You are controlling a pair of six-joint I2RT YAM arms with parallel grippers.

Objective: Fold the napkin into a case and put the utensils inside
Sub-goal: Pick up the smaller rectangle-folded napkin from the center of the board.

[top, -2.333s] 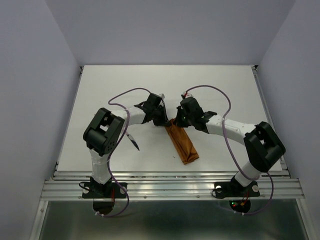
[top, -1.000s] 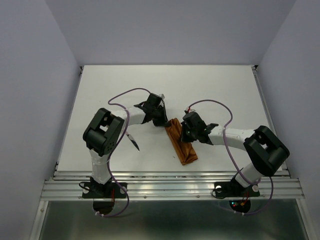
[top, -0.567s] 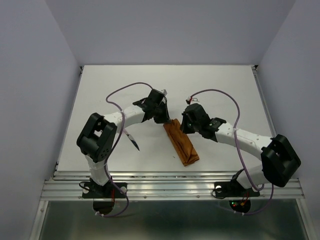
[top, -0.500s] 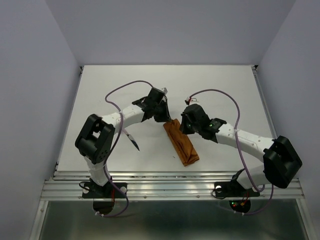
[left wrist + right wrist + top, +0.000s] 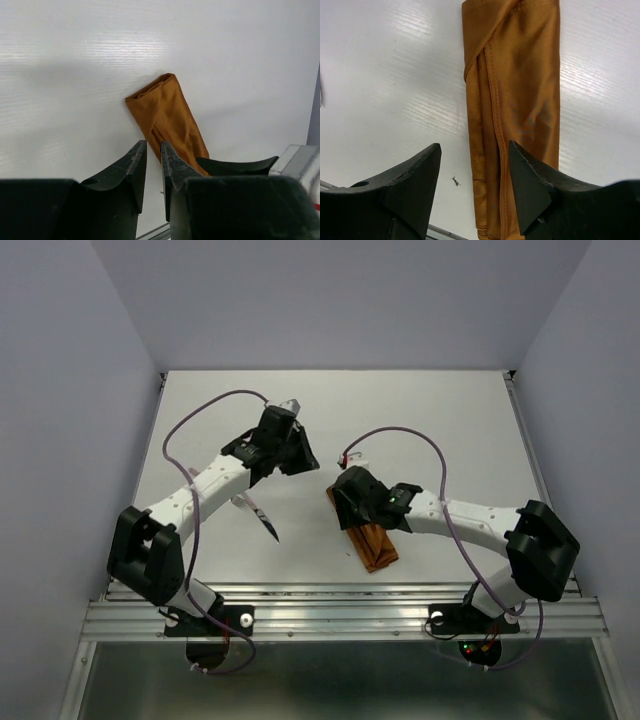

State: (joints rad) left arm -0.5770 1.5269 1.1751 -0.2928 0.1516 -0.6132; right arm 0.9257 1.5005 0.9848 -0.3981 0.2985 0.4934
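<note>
Case [image 5: 372,543] of rust-orange cloth lies flat and slanted on the white surface [image 5: 420,420], near its front edge. Its upper end is hidden in the overhead view by the right tool [image 5: 350,505], which sits directly above it. In the right wrist view the case [image 5: 520,110] runs lengthwise away from that tool [image 5: 472,180], with its left long edge under the gap between the fingers [image 5: 415,180]. Folds and a seam run along the case. In the left wrist view its far end [image 5: 167,117] shows a rolled, slightly gaping mouth; what is inside cannot be made out.

The right tool's fingers stand well apart, holding nothing. The left tool [image 5: 305,460] is up and to the left of the case, clear of it. Its fingers [image 5: 137,165] are parted by only a narrow slit, with nothing between them.

One utensil [image 5: 266,525], silver with a dark pointed end, lies on the surface left of the case, well apart from it and below the left arm.
</note>
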